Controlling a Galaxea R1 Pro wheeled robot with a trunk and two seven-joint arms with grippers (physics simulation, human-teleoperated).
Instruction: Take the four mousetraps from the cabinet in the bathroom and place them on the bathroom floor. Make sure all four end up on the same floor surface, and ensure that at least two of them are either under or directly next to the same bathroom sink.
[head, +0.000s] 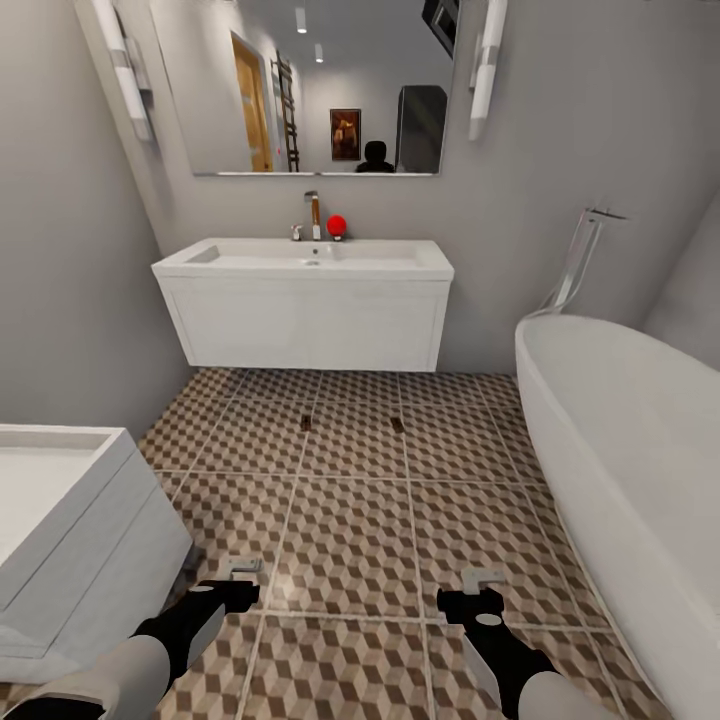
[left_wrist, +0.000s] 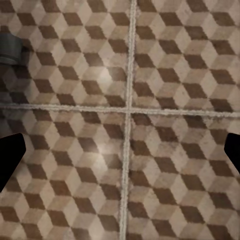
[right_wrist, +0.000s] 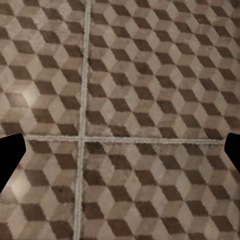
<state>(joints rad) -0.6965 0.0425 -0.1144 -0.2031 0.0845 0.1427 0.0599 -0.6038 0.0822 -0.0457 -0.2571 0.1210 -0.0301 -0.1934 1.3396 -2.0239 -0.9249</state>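
Note:
Two mousetraps lie on the cube-patterned bathroom floor (head: 350, 520) in front of the bathroom sink (head: 305, 262): one small brown board (head: 305, 423) and a second (head: 397, 424) to its right, both a tile short of the white vanity. My left gripper (head: 242, 568) and right gripper (head: 483, 578) hover low over the floor near the head view's bottom edge, well short of the traps. In the left wrist view the left gripper (left_wrist: 120, 155) is open over bare tiles. The right gripper (right_wrist: 120, 155) is likewise open and empty. The cabinet is in view under the sink.
A white rounded bathtub (head: 620, 440) fills the right side, with a chrome floor tap (head: 580, 255) behind it. A white boxy fixture (head: 70, 530) stands close at the left. A mirror (head: 320, 85) hangs above the sink, which carries a red egg-shaped object (head: 337, 226).

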